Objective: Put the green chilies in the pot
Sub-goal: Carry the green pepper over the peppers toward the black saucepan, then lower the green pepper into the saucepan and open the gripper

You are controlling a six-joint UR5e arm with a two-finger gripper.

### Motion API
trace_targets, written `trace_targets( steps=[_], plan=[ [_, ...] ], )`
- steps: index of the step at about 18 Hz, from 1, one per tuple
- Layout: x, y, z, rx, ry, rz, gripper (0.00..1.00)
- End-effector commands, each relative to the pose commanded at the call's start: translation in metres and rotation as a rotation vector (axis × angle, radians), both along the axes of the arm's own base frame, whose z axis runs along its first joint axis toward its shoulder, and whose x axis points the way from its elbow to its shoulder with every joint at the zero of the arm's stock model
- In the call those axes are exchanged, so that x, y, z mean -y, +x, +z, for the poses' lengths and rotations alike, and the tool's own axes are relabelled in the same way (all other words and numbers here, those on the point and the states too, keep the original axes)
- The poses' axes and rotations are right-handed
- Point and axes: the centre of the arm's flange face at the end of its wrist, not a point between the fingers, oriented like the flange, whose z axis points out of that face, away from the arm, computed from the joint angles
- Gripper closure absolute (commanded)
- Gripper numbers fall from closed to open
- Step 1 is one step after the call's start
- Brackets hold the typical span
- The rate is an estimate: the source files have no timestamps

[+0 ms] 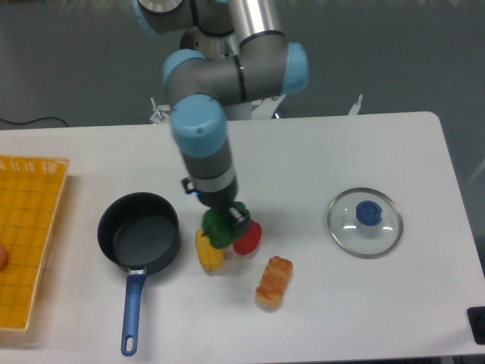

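Note:
The green chilies [220, 231] are a glossy green pepper toy above the table's middle, between the yellow pepper [209, 254] and the red pepper [248, 239]. My gripper [225, 222] comes down from above, and its fingers sit around the green pepper, seemingly closed on it. The pepper is lifted off the table. The pot [139, 230] is a small black saucepan with a blue handle pointing to the front. It stands empty, just left of the peppers.
An orange-brown toy food piece [273, 283] lies right of the peppers. A glass lid with a blue knob [365, 221] lies at the right. A yellow basket [29, 236] stands at the left edge.

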Motion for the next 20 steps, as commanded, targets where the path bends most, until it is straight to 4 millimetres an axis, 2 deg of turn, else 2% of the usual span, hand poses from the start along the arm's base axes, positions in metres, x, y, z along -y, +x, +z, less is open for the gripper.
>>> trace_targets(
  steps=[6,8,12,16,20],
  plan=[
    [-0.023,0.062,0.001,0.001,0.017,0.030,0.61],
    [-0.029,0.082,-0.003,0.005,0.015,0.039,0.61],
    [-0.041,0.108,-0.019,0.018,0.001,0.054,0.61],
    [-0.049,0.124,-0.039,0.031,-0.024,0.059,0.61],
    [-0.050,0.124,-0.051,0.038,-0.042,0.059,0.61]
  ],
)
